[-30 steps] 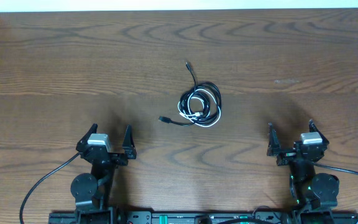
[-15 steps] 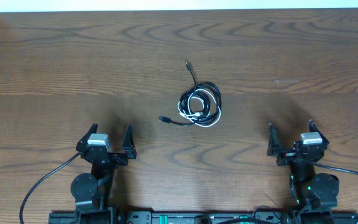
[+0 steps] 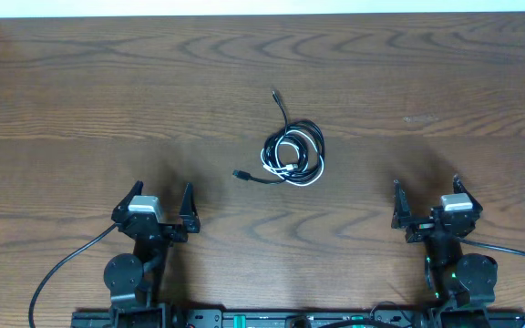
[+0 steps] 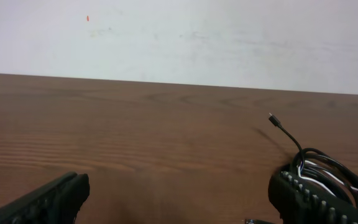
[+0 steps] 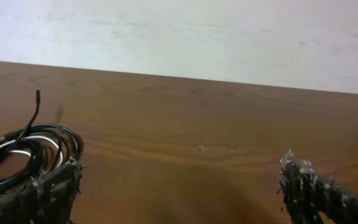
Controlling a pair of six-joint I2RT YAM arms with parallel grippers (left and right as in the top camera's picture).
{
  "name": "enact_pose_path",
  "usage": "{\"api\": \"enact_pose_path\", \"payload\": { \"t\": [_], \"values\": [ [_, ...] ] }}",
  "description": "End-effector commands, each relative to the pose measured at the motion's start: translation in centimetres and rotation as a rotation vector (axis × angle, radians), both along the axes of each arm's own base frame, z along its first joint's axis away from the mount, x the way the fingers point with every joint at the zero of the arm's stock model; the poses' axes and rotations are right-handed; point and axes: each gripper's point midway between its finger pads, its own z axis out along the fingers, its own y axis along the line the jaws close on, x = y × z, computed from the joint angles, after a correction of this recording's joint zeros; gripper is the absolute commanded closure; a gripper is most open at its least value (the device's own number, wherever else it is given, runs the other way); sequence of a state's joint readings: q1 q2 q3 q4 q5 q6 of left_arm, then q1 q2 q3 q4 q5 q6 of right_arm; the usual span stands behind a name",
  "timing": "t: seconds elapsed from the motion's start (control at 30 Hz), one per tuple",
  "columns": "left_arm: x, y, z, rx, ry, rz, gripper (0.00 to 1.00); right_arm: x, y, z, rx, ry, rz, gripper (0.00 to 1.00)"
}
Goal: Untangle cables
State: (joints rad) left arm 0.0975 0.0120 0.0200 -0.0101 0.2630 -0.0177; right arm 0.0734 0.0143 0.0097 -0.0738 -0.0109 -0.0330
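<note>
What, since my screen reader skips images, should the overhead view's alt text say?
A thin black cable and a shorter white cable lie coiled together in the middle of a dark wooden table. At the near edge, the left gripper and right gripper are both open, clear of the cables.

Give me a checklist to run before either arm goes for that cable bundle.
1. Left gripper open and empty: ok.
2. Right gripper open and empty: ok.
3. Both grippers apart from the cables: ok, the bundle lies farther out on the table, roughly midway between them.
4. Cables separated: not ok, the black cable and white cable are coiled into one loop.
5. A free end to grab: ok, one black plug end trails out on the far side and another on the left.
6. White cable's ends located: cannot tell, they are lost in the coil.
</note>
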Motion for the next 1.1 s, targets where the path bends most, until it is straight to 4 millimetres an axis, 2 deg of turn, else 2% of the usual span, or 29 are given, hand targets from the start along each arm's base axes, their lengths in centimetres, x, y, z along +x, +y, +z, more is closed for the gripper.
{"api": "enact_pose_path", "payload": {
  "t": [0.0, 0.5, 0.83, 1.07],
  "values": [
    [-0.1, 0.0, -1.5, 0.012, 0.044, -0.004, 0.02, 0.0, 0.0, -0.1, 0.01, -0.001, -0.002, 0.01],
    [-0.1, -0.6, -1.4, 0.005, 0.04, -0.037, 0.02, 0.1, -0.9, 0.4, 0.007, -0.021, -0.055, 0.01],
    [-0.2, -0.7, -1.2, -0.075, 0.048, -0.032, 0.02, 0.0, -0.7, 0.3, 0.008, -0.016, -0.042, 0.01],
    [-0.1, -1.0, -0.5, -0.078, 0.057, -0.052, 0.02, -0.1, 0.0, 1.3, 0.013, -0.043, -0.003, 0.01]
  ]
}}
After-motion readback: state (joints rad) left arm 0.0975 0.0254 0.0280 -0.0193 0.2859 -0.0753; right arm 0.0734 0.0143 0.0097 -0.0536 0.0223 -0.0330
